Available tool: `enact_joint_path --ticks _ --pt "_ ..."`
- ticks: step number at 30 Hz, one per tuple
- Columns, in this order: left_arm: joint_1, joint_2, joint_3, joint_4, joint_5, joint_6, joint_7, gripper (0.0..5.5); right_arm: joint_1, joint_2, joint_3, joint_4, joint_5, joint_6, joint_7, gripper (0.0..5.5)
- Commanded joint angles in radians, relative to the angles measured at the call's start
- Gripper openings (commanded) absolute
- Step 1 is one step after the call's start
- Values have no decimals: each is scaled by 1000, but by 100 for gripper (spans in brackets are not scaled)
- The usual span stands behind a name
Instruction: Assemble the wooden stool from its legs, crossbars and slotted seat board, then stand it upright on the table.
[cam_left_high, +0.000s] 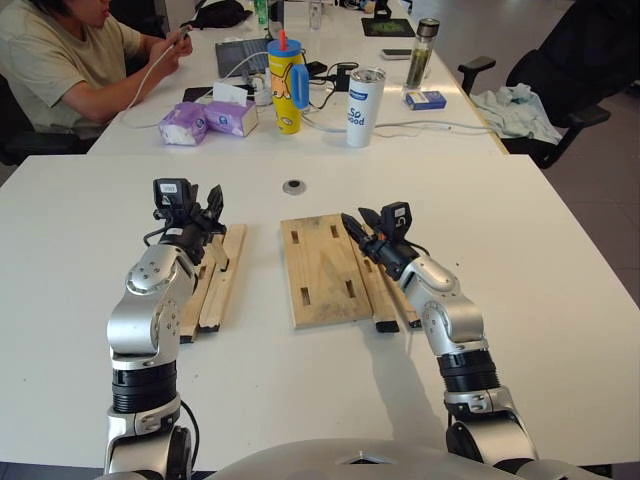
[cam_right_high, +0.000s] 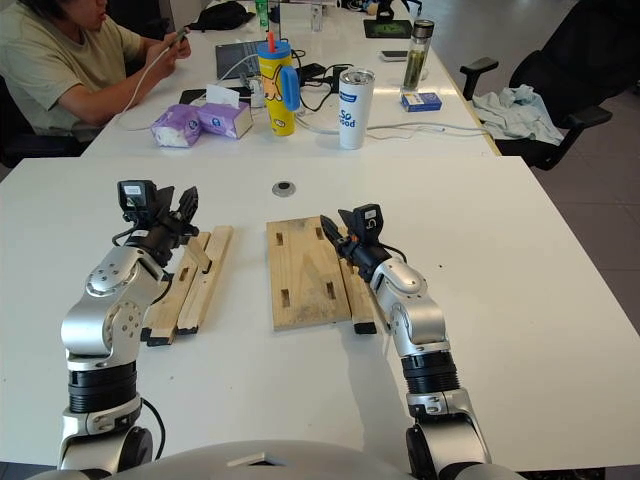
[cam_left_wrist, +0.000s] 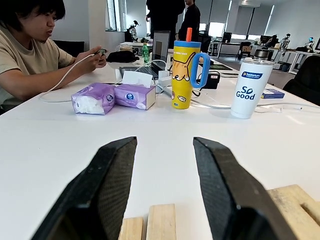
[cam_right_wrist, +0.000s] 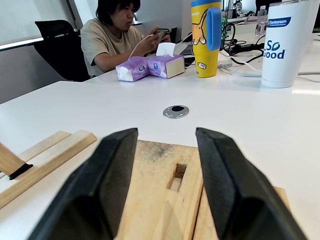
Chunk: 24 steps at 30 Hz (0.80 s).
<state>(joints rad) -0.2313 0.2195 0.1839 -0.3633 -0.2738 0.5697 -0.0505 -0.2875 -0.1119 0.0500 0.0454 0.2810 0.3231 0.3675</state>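
The slotted seat board (cam_left_high: 320, 268) lies flat at the table's middle. Left of it lies a bundle of wooden legs and crossbars (cam_left_high: 218, 285), one piece resting slanted across the others. More wooden bars (cam_left_high: 385, 295) lie tight against the board's right edge. My left gripper (cam_left_high: 208, 210) hovers open over the far end of the left bundle, with nothing between its fingers (cam_left_wrist: 102, 190). My right gripper (cam_left_high: 357, 222) is open above the board's far right corner, a slot (cam_right_wrist: 175, 177) visible between its fingers (cam_right_wrist: 230, 185).
A round cable grommet (cam_left_high: 293, 186) sits in the white table (cam_left_high: 90, 260) beyond the board. On the adjoining far table stand a yellow cup (cam_left_high: 285, 88), a white tumbler (cam_left_high: 365, 105) and tissue packs (cam_left_high: 205, 120).
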Motion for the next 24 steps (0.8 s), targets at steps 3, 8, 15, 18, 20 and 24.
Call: enact_joint_path --ticks 3,8,15,18,20,24 --pt "13 19 37 -193 11 0 29 209 10 0 -2 -16 -4 2 2 215" --pt "113 13 28 -247 -8 58 15 209 25 7 0 -24 -2 5 -3 215" --pt "219 23 -51 -289 2 98 -20 209 48 14 8 -44 -6 11 -7 215" --pt "232 25 -78 -260 27 108 -16 209 49 17 17 -49 -6 18 -3 215" --pt "246 24 -89 -240 46 112 -8 209 44 14 18 -50 -4 23 1 215" --pt "252 10 -99 -213 83 90 8 209 33 4 17 -42 -1 28 11 215"
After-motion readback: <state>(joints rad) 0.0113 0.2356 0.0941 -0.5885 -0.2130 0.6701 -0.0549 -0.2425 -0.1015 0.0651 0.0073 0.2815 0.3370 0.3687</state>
